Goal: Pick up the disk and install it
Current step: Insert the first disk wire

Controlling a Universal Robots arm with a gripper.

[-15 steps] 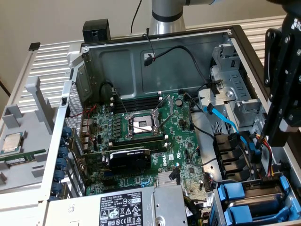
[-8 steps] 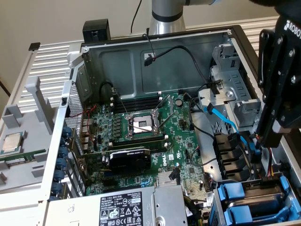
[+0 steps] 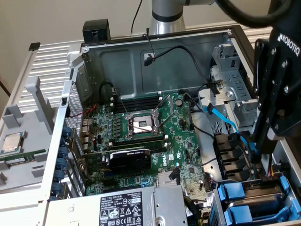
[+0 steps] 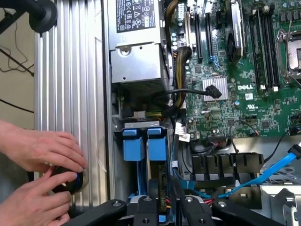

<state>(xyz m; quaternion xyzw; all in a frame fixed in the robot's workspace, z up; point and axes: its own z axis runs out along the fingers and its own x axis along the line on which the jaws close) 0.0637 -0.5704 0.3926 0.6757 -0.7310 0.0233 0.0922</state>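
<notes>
My exterior view gave me the whole open computer case (image 3: 155, 52) with the gripper (image 3: 257, 157) low over the drive bay at its right; the wrist view added a person's hands (image 4: 40, 179) on a dark knob outside the case. The disk (image 4: 149, 157) sat upright in the bay, blue-framed, long axis running toward the gripper, whose jaws I couldn't judge.

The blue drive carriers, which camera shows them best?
The wrist view: both blue drive carriers sit side by side in their bay, seen from above near the gripper. The exterior view shows them at its lower right corner, partly cut off.
</notes>
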